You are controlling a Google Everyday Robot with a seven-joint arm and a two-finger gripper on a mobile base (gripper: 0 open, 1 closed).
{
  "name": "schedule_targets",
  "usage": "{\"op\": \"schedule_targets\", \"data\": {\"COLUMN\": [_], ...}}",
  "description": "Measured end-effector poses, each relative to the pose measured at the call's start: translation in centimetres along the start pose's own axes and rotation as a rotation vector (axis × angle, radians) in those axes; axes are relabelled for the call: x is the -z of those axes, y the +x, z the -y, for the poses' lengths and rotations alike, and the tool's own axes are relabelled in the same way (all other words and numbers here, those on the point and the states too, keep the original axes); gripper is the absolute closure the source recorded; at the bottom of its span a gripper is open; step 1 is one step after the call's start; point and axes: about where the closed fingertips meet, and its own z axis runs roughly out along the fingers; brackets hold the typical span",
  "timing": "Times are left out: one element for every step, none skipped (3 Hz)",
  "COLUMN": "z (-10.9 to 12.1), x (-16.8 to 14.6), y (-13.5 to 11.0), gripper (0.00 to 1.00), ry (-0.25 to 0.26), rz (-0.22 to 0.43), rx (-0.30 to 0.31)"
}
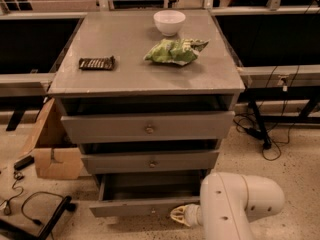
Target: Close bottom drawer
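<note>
The bottom drawer [142,205] is the lowest of three grey drawers in the cabinet. It stands partly pulled out, and its plain grey inside [150,186] shows. My gripper [182,215] is a cream-coloured piece at the end of the white arm [235,204]. It sits against the right part of the drawer's flat front, low near the floor. The drawer's knob is hard to make out.
On the cabinet top [130,59] lie a white bowl [169,22], a green bag [174,51] and a dark snack bar [97,63]. A cardboard box [52,151] and cables [35,206] lie on the floor at left. More cables [265,134] lie at right.
</note>
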Motion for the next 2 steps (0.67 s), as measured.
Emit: {"op": "schedule_targets", "data": {"z": [0.0, 1.2], "x": [0.0, -0.4], "y": [0.0, -0.4], "gripper": [1.0, 1.0], "ry": [0.0, 0.001], "rz": [0.0, 0.01], "rx": [0.0, 0.018]}}
